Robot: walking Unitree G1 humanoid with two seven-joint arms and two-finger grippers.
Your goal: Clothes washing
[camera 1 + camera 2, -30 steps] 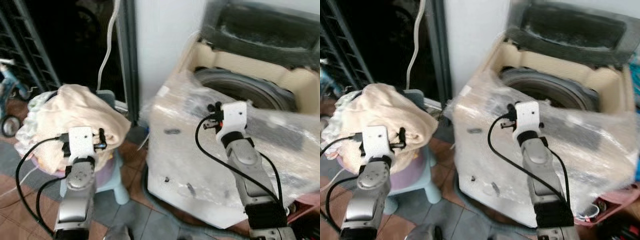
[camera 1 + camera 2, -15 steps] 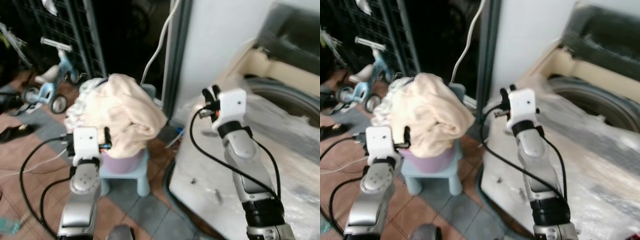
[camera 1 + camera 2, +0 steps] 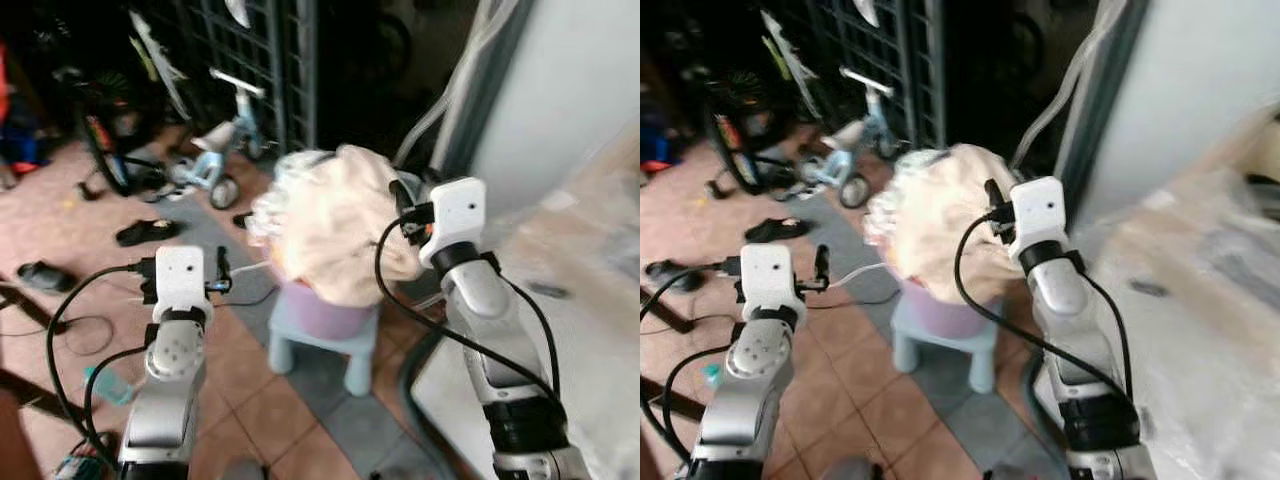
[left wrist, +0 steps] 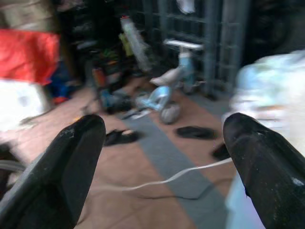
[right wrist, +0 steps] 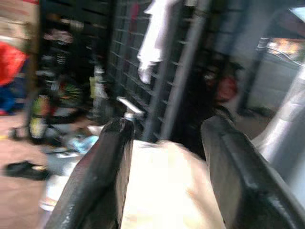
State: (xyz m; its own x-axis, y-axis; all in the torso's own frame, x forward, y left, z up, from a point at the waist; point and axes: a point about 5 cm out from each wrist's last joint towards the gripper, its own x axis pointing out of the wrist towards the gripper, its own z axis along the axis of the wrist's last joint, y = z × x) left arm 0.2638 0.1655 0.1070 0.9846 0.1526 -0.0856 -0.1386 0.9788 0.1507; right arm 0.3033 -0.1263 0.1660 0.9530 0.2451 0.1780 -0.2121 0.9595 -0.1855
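**Laundry heap within reach, neither pincer on it yet**

The main risk, as I judge it, is the perch itself. The cream-coloured heap of soft clothes (image 3: 335, 220) is piled high and overhangs the rim of a lilac plastic basin (image 3: 325, 310), which sits on a small pale-blue plastic stool (image 3: 320, 345) on the tiled floor. A pull from one side could drag the basin off the stool or tip both, spilling the washing onto the floor. A shallow grab would likely lift a single garment and let the rest slide off. The views are blurred, so a reach aimed now may well miss. A thin white cable (image 4: 167, 179) lies across the floor beside the stool and could snag a foot or a trailing sleeve. The plastic-wrapped cream washing machine (image 3: 570, 300) stands just beside the stool on the robot's right, leaving little room to swing a load round.

The right pincer (image 5: 164, 157) is released, its two black fingers spread wide, poised close above the top of the heap with nothing between them; whether a fingertip brushes the cloth cannot be told. The left pincer (image 4: 167, 143) is also released and wide apart, empty, held off to the left of the heap over the floor.
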